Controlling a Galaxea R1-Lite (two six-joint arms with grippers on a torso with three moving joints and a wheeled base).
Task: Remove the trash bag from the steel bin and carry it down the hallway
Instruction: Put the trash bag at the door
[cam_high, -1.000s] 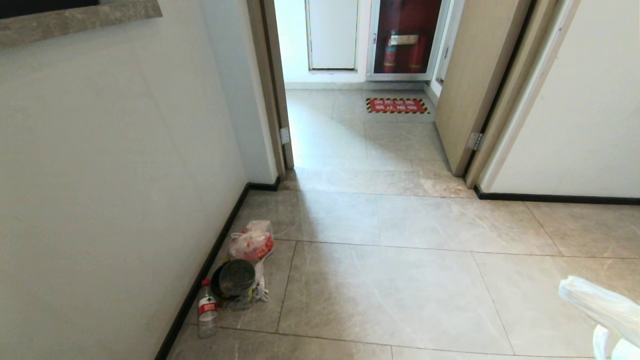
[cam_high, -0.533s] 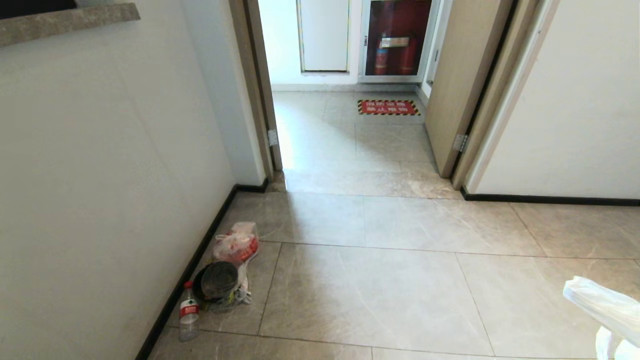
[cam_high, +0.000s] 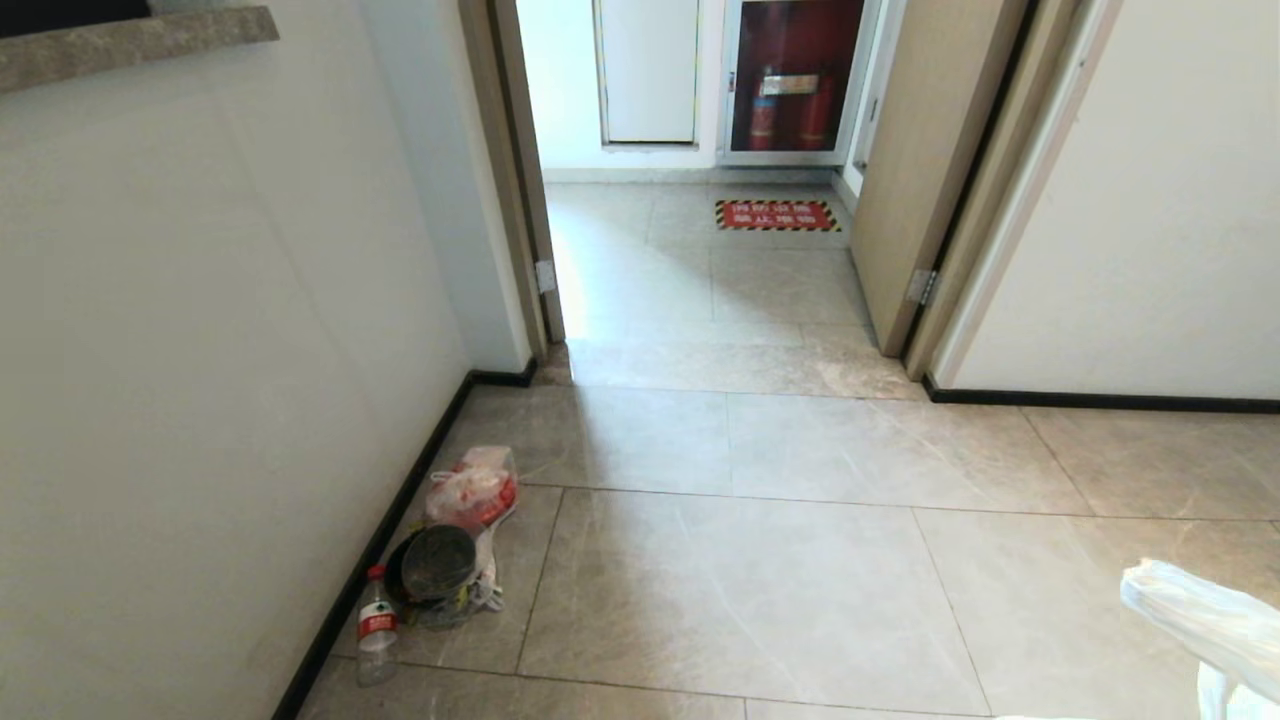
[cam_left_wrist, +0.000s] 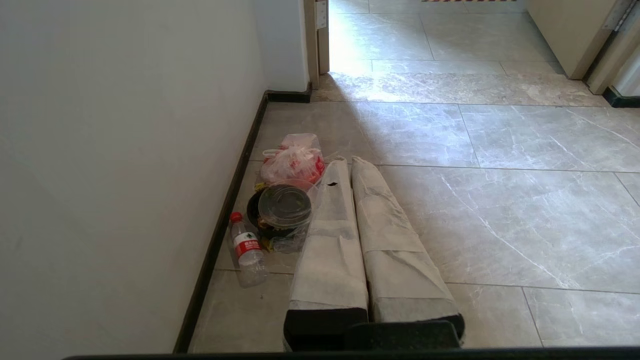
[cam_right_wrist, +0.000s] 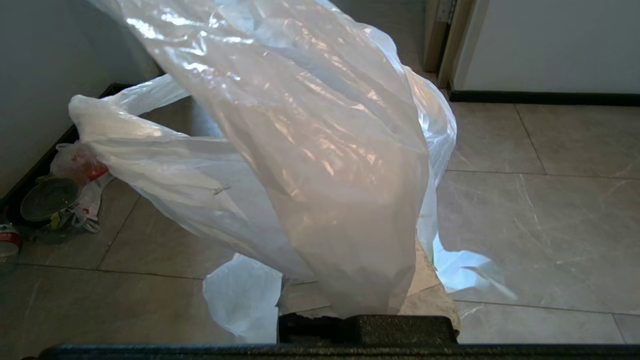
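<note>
Right pincer (cam_right_wrist: 367, 300) was clamped shut on the trash bag (cam_right_wrist: 310, 150); thin white film draped over the fingers and hung loose, filling most of the right wrist view. In the head view only a fold of it showed at the lower right corner of the floor area. Steel bin not in any view, so I'd judge the bag was already out and this was the carry leg.

Left pincer (cam_left_wrist: 350, 240) was closed and empty, its wrapped fingers side by side, aimed at the floor near the left wall.

Risks, as I'd judge them:
- Thin film could slip or tear at the pinch if it swings.
- Loose trailing plastic could drag on the floor or snag on a door frame.
- Litter pile by the left baseboard: red-print bag (cam_high: 472, 490), black lidded container (cam_high: 437, 565), water bottle (cam_high: 376, 630). Drifting left could clip it.

Room: hallway floor (cam_high: 760, 590) was open through the middle and right. Doorway (cam_high: 700, 260) ahead was narrower, with the open door leaf (cam_high: 930, 170) on its right; red floor sign (cam_high: 778, 215) lay beyond it.
</note>
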